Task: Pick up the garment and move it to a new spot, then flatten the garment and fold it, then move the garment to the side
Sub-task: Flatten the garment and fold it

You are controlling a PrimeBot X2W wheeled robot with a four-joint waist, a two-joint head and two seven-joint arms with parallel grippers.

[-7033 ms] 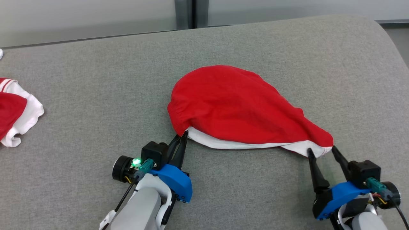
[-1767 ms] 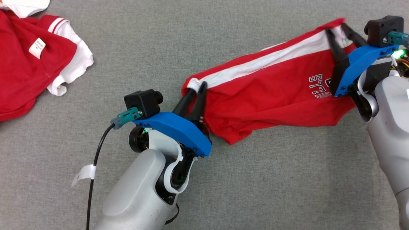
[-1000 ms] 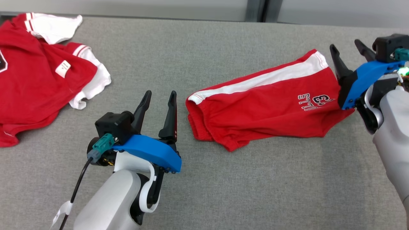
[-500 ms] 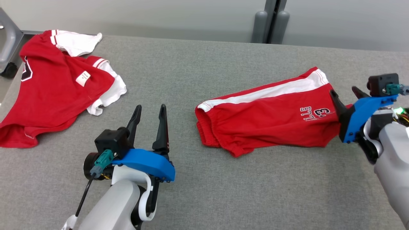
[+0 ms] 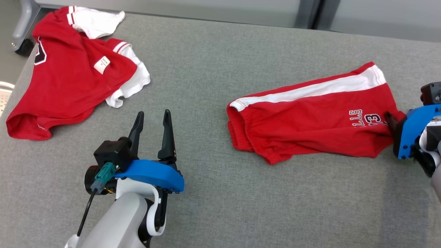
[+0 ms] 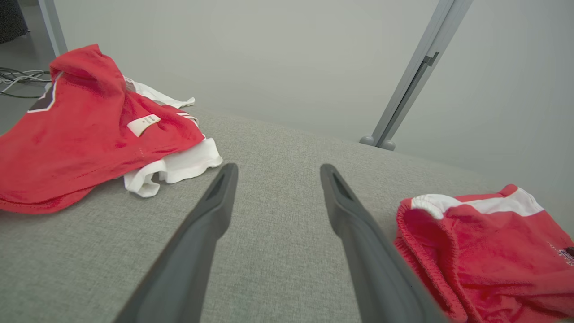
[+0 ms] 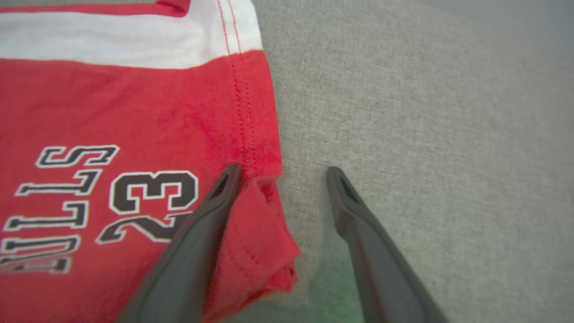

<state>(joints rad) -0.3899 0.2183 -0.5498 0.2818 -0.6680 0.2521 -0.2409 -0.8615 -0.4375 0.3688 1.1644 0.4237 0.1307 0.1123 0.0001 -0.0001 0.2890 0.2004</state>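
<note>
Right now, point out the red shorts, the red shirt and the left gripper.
red shorts (image 5: 310, 124), head view, middle of red panel.
red shirt (image 5: 69, 89), head view, red body.
left gripper (image 5: 153, 113), head view, midway between its fingertips.

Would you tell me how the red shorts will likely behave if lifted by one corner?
Probably floppy: the shorts lie creased and bunched at the hem, so they would likely sag. The thin cloth looks light. On the woven surface they may drag rather than slide.

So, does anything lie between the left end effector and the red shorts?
Nothing visible does. Only bare grey surface separates the open left end effector from the waistband end of the shorts. The red shirt lies off to its other side, clear of that path.
</note>
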